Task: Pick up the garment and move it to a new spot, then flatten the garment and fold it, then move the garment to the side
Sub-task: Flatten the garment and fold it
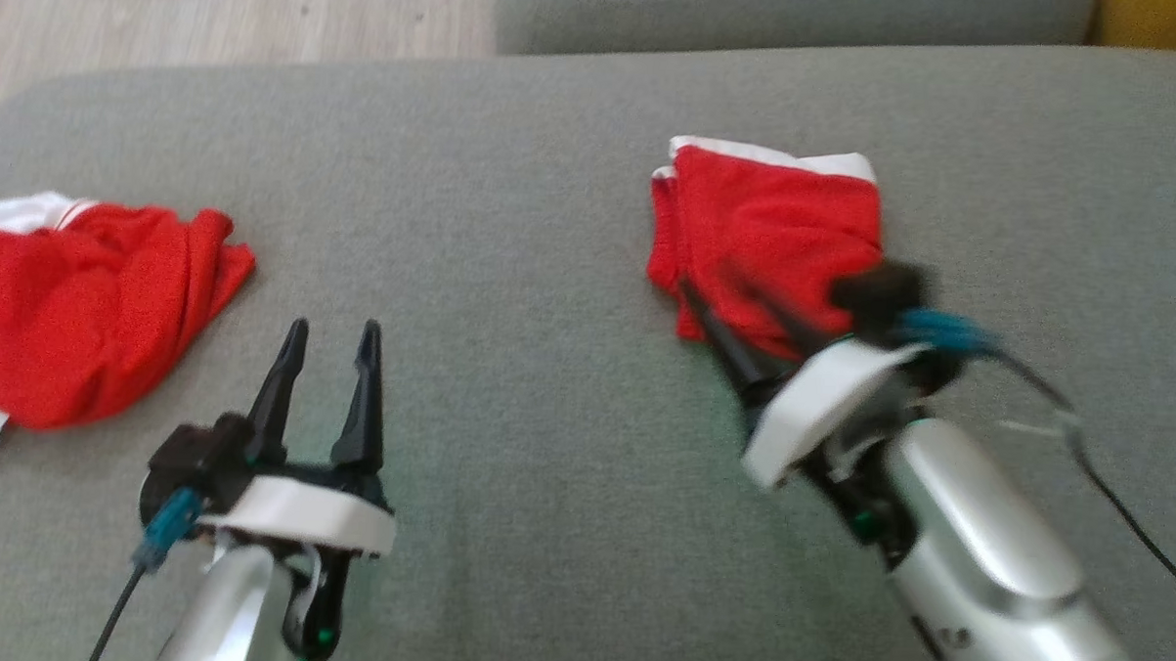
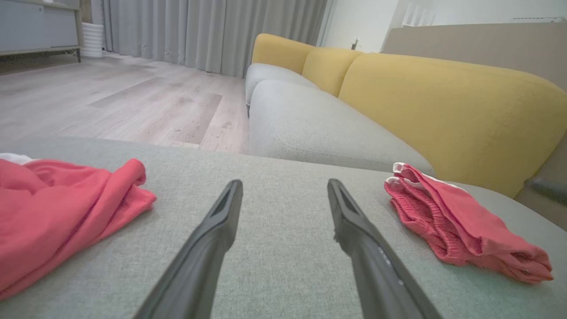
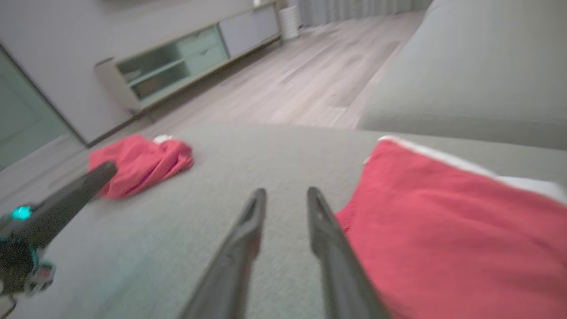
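Observation:
A folded red garment [image 1: 772,229] with a white band lies on the grey cushion at the right; it also shows in the left wrist view [image 2: 460,226] and the right wrist view [image 3: 443,239]. My right gripper [image 1: 712,284] hovers over its near-left edge, blurred by motion. In its own view the right gripper [image 3: 285,192] stands open with nothing between the fingers, the garment just to their right. A second, crumpled red garment [image 1: 80,303] [image 2: 57,212] [image 3: 137,164] lies at the far left. My left gripper [image 1: 332,329] [image 2: 284,182] is open and empty over bare cushion between the two.
The grey cushion [image 1: 554,173] ends at a wooden floor [image 1: 218,4] beyond its far edge. A yellow sofa back [image 2: 443,97] rises at the right. A low cabinet [image 3: 186,62] stands across the floor. A black cable [image 1: 1111,486] trails from my right wrist.

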Tool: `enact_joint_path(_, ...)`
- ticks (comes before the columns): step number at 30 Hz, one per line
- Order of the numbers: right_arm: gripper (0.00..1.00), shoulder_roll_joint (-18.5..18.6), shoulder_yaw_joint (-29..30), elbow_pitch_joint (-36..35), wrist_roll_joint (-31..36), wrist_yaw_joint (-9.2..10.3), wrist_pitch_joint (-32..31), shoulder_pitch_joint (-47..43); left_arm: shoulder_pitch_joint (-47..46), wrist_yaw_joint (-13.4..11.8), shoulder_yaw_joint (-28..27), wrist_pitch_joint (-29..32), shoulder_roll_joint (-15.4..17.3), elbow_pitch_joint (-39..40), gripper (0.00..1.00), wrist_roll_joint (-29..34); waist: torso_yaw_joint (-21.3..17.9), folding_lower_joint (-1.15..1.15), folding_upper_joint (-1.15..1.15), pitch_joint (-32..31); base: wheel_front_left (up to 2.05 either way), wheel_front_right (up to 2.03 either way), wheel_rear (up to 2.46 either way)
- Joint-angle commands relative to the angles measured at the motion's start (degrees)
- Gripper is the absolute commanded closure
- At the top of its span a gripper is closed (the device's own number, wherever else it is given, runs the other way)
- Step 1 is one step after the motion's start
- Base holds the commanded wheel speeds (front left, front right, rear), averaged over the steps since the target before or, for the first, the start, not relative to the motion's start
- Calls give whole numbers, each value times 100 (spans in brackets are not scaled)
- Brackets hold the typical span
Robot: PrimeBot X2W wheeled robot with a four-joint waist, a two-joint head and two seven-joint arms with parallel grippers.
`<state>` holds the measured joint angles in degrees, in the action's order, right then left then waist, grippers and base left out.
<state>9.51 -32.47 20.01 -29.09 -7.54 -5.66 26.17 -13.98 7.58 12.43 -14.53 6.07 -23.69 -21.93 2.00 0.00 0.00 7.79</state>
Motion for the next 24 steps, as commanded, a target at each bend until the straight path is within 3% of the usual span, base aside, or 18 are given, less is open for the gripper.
enact_joint_path(1, 0, -66, 357, -293, 116, 5, 308, -192, 39, -9, -309, -47, 96, 160, 0, 76, -140, 0, 0, -178, 0, 0, 0)
enact_joint_path(2, 0, -66, 357, -293, 116, 5, 308, -192, 39, -9, -309, -47, 96, 160, 0, 76, -140, 0, 0, -178, 0, 0, 0)
enact_joint_path(7, 0, -160, 1557, -682, 384, 5, 836, -900, 266, -13, -617, -47, 120, 172, 0, 140, -337, 0, 0, -447, 0, 0, 0)
enact_joint_path(12, 0, -178, 2382, -879, 771, 5, 807, -1587, 500, -42, -918, -47, 182, 220, 0, 215, -546, 0, 0, -648, 0, 0, 0)
enact_joint_path(24, 0, -199, 2663, -1082, 1070, 5, 513, -2040, 787, -70, -1186, -47, 162, 252, 0, 337, -756, 0, 0, -839, 0, 0, 0)
